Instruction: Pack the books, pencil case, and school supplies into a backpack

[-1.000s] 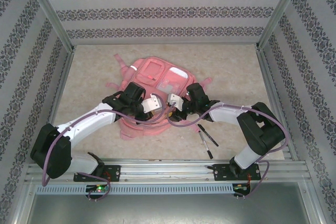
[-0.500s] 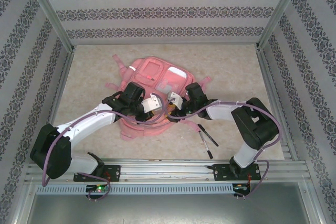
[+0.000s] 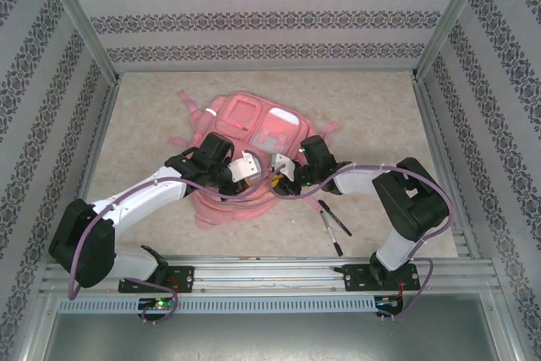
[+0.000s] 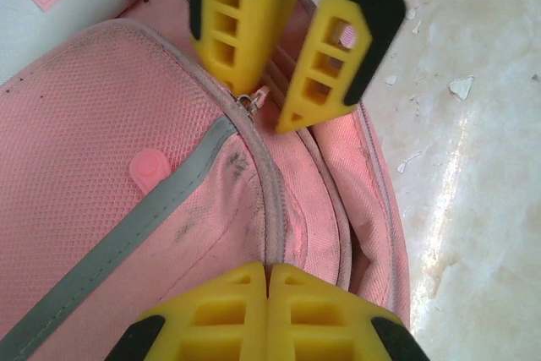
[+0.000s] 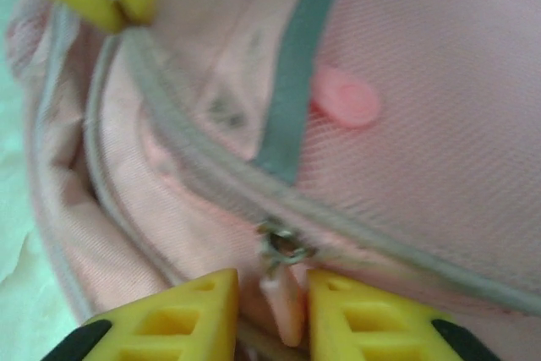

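The pink backpack (image 3: pixel 254 124) lies flat in the middle of the tabletop (image 3: pixel 152 116), and both arms reach over its near part. The left gripper (image 4: pixel 269 270) has its jaws together, with their tips on the zip seam of the backpack; I cannot tell if some fabric is caught between them. The right gripper (image 5: pixel 272 281) is just beside the metal zip slider (image 5: pixel 283 245). Its jaws stand a little apart, and the pink pull tab (image 5: pixel 283 303) hangs between them, with a small gap on one side. A grey reflective strip (image 4: pixel 127 234) runs across the pocket, near a round pink button (image 5: pixel 345 95). A black pen and a white pen with black ends lie on the tabletop to the right of the backpack, close to each other and apart from it.
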### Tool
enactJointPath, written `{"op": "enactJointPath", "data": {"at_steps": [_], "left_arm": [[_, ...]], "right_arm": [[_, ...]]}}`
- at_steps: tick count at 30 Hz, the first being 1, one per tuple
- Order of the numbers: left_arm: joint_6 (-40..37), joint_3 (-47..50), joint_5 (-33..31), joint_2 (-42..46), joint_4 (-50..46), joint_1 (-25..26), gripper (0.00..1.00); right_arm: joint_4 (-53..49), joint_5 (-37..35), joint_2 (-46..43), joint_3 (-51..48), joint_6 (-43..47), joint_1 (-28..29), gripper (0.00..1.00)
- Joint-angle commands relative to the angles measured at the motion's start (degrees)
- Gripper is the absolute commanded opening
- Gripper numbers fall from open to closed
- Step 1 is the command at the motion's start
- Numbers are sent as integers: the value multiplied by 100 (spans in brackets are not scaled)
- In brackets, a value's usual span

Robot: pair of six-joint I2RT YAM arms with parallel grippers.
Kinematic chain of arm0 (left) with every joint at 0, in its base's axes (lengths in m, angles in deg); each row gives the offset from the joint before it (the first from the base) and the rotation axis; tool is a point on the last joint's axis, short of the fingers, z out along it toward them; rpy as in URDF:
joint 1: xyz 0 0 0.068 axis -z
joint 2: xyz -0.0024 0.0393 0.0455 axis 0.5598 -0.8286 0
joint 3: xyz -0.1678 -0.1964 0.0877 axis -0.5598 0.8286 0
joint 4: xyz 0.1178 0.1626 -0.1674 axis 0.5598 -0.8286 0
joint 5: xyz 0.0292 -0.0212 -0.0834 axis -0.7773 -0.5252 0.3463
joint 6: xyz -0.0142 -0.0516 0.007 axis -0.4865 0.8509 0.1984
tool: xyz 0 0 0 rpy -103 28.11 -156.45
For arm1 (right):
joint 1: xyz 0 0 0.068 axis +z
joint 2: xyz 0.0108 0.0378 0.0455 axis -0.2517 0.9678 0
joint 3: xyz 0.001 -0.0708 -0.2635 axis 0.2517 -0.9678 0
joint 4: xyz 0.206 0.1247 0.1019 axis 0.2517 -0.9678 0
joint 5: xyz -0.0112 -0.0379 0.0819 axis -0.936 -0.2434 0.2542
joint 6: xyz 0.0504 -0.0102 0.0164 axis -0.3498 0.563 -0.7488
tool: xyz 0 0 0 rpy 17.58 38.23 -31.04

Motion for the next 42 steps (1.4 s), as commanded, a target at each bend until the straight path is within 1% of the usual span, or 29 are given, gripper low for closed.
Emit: {"op": "enactJointPath", "data": {"at_steps": [1, 5, 7, 10, 12, 16, 19, 22, 23, 26, 27, 28, 30, 31, 32, 33, 34, 35, 36, 37, 38, 39, 40, 41, 42], "left_arm": [[152, -10, 263, -46, 160, -30, 0], [217, -18, 178, -74, 187, -30, 0], [274, -35, 182, -92, 197, -30, 0], [434, -53, 160, -148, 273, -29, 0], [602, -66, 205, -185, 349, -29, 0], [1053, -57, 474, -243, 628, -30, 0], [1458, 40, 697, -281, 1041, -29, 0], [1751, 91, 884, -401, 1339, -21, 0], [1825, 87, 928, -462, 1389, -11, 0], [1949, 63, 1041, -615, 1471, 27, 0], [1986, 50, 1048, -632, 1472, 34, 0], [2053, 34, 1033, -629, 1495, 32, 0], [2346, -3, 782, -567, 1533, 21, 0], [2512, -22, 628, -522, 1510, 0, 1], [2710, -57, 464, -454, 1455, -19, 5], [2950, -93, 241, -384, 1353, -28, 12], [3177, -139, 61, -318, 1215, -28, 15], [3472, -179, -111, -231, 1060, -29, 16], [3784, -180, -206, -142, 922, -28, 23], [4075, -180, -269, -57, 797, -29, 28], [4451, -160, -317, 62, 655, -21, 36], [4818, -137, -356, 187, 498, -21, 42], [5114, -118, -392, 293, 351, -14, 44], [5454, -99, -414, 416, 168, -4, 46], [5825, -82, -455, 540, -36, -4, 48]], "right_arm": [[-221, 500, -184, -148, 308, 63, 15], [-274, 570, -324, -184, 303, 64, 5], [-268, 581, -380, -209, 244, 54, 1], [-210, 534, -439, -248, -4, 68, 0], [11, 533, -520, -372, -353, 124, 0], [287, 439, -620, -516, -1111, 481, 0], [750, -62, -549, -594, -1952, 882, 0], [1727, -721, -374, -751, -3337, 1229, 0], [2052, -1052, -294, -801, -3891, 1356, 0], [2628, -1764, -46, -822, -5268, 1666, 2], [2849, -1890, 24, -861, -5649, 1774, 8], [3193, -2003, 74, -944, -5905, 1860, 12], [3841, -2483, 105, -1274, -6532, 1974, 22], [3951, -2696, 65, -1405, -6794, 1979, 28], [3926, -2913, -24, -1545, -7012, 1977, 31], [3804, -3118, -168, -1678, -7128, 1978, 35], [3616, -3347, -342, -1792, -7198, 2005, 39], [3432, -3532, -542, -1915, -7197, 2050, 43], [3222, -3743, -812, -2039, -7211, 2102, 51], [2970, -3933, -1077, -2104, -7234, 2151, 52], [2523, -4128, -1424, -2108, -7312, 2185, 53], [1879, -4335, -1779, -2093, -7387, 2199, 61], [1216, -4445, -2090, -1983, -7331, 2205, 96], [402, -4597, -2409, -1802, -7060, 2220, 98], [-287, -4776, -2692, -1558, -6596, 2247, 98]]}}
